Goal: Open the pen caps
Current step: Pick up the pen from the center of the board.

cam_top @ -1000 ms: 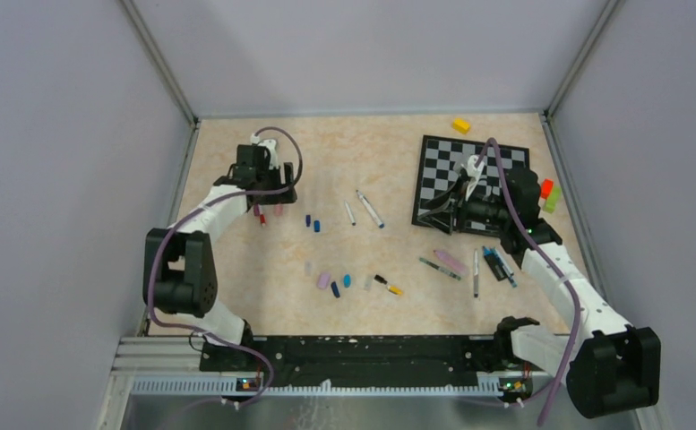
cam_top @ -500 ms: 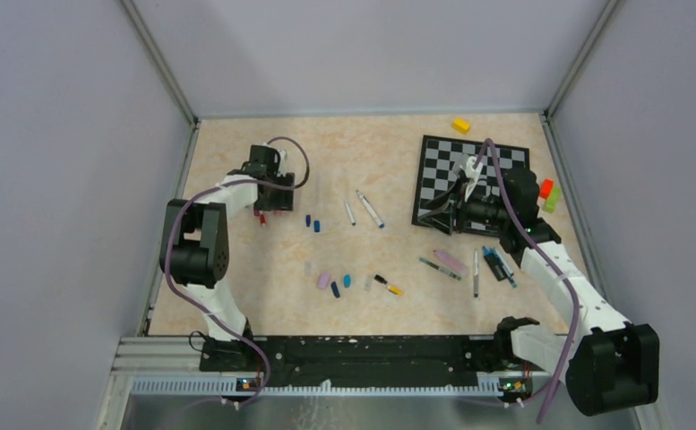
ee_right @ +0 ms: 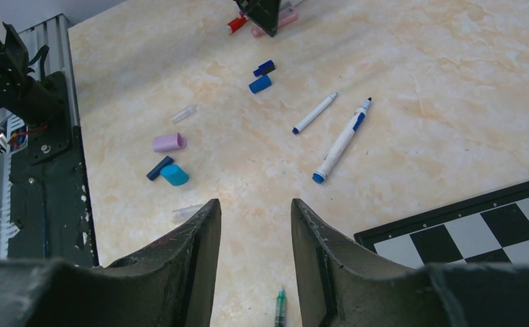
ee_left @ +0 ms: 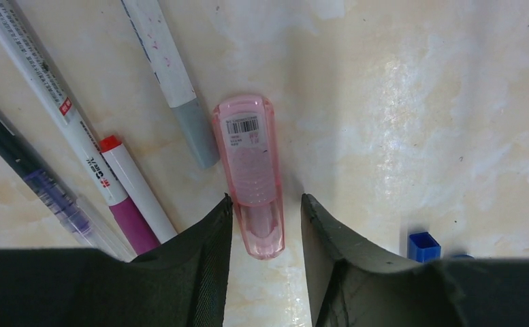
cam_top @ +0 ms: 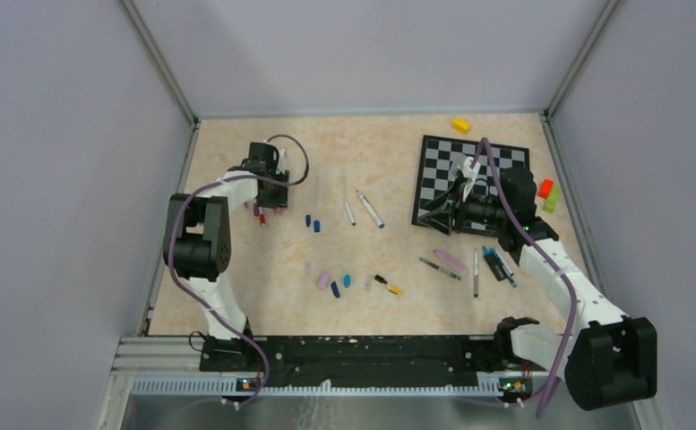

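The left pincer [ee_left: 267,199] is low over the table [cam_top: 380,143], in its far left part. Its jaws stand spread, one on each side of the pink cap [ee_left: 248,170]. The near end of this cap lies between the two fingertips. The finger on the left of the wrist view [ee_left: 207,238] seems to touch the cap, while on the other side a narrow strip of table shows. The cap lies flat, with its other end pointing away from the pincer.

Just beside it on the left lie a white pen with grey tip [ee_left: 173,75] and a white pen with red end [ee_left: 122,174]. A small blue cap [ee_left: 423,246] is near on the right.

The right pincer [ee_right: 254,202] hangs above the table by the near left corner of the chessboard [ee_right: 479,225], with its jaws apart and nothing between them. A lilac cap [ee_right: 169,142], a light blue cap [ee_right: 174,175] and a navy cap [ee_right: 158,167] lie close together, well apart from both pincers.
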`<state>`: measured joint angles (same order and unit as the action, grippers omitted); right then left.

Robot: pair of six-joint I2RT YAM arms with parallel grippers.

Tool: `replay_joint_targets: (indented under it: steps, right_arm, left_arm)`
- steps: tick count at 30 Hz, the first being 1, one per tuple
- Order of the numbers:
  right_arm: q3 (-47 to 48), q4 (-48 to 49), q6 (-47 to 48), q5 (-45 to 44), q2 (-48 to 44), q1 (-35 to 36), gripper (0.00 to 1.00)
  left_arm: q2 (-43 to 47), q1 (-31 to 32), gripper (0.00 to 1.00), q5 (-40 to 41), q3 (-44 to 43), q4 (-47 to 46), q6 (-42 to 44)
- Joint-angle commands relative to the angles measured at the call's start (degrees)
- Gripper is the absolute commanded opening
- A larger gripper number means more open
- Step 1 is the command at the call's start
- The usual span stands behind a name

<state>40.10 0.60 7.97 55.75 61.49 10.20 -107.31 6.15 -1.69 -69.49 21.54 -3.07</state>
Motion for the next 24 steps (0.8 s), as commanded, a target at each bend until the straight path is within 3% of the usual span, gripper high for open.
replay_joint_targets:
  steps: [1, 9, 14, 20, 24]
  right_arm:
    - [0.2, 1.1, 1.7, 0.5, 0.2, -0.7, 0.41]
    - [0.0, 0.8, 2.5, 0.7, 0.9, -1.0, 0.40]
    - [0.0, -1.8, 6.7, 4.5, 0.7, -1.5, 0.40]
    - [-0.8, -12.1, 25.4, 14.7, -1.0, -1.5, 0.47]
    - [-1.2, -25.3, 47.5, 19.6, -2.6, -1.6, 0.51]
  left_arm:
    - [-1.1, -0.4, 0.41, -1.9, -1.6, 0.0, 0.3]
    - [1.6, -0.3, 0.22, -5.6, -0.3, 1.4, -0.7]
    - [8.4, -0.2, 0.14, -10.2, 2.5, 0.1, -2.4]
    - [22.4, -0.2, 0.13, -23.0, 11.3, -4.5, -5.5]
    - [33.7, 0.4, 0.12, -34.7, 21.1, -11.0, -9.8]
